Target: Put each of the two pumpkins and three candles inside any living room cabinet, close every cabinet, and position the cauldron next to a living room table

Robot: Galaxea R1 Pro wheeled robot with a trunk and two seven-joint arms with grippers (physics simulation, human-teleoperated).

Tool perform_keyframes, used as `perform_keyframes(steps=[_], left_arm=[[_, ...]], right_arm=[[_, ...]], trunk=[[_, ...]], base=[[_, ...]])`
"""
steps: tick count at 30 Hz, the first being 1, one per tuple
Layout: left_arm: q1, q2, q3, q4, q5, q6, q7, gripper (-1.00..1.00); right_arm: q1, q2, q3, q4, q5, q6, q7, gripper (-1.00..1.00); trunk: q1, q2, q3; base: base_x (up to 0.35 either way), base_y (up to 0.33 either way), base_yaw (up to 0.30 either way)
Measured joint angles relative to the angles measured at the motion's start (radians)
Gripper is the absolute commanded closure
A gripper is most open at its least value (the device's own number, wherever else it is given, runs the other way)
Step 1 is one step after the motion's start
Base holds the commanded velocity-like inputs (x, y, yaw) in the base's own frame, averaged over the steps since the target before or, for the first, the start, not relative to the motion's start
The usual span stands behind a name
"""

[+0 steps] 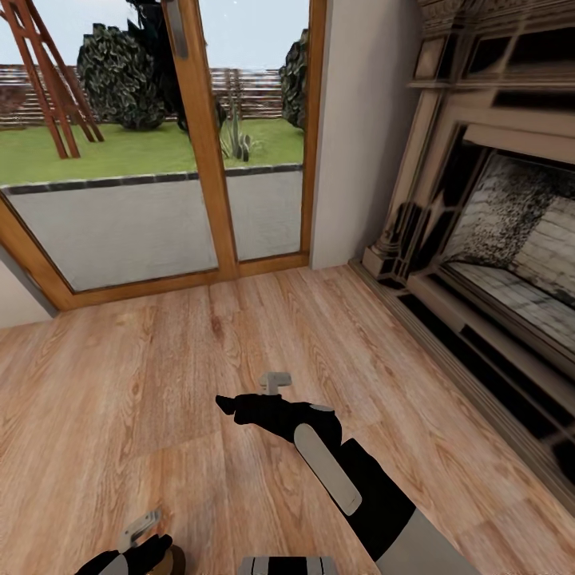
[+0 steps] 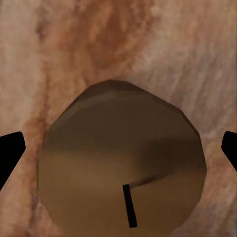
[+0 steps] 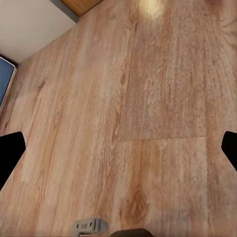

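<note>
Hovering over the wooden floor [image 1: 160, 383], the left gripper [image 2: 118, 148] sits directly above a candle [image 2: 121, 163], jaws spread wide on either side without touching, seemingly lined up for a grasp. The right gripper [image 1: 239, 403] reaches forward with its forearm angled low, jaws open and empty, near the fireplace [image 1: 495, 216].

the left gripper [image 1: 132, 551] is cut off by the head view's bottom edge, its fingers mostly out of frame, so whether it grips cannot be told. a brown thing beside it, lower left, is too cropped to name. the candle [image 2: 123, 163] runs off the left wrist view's bottom edge. the fireplace [image 1: 495, 224] is cut at the right edge and smeared.
</note>
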Motion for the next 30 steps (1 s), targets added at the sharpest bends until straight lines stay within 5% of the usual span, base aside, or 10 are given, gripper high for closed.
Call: perform_keyframes(steps=[30], left_arm=[[0.000,0.000,0.000,0.000,-0.001,0.001,0.000,-1.00]], right_arm=[[0.000,0.000,0.000,-0.001,0.000,0.001,0.000,-1.00]], trunk=[[0.004,-0.002,-0.035]], base=[[0.000,0.000,0.000]])
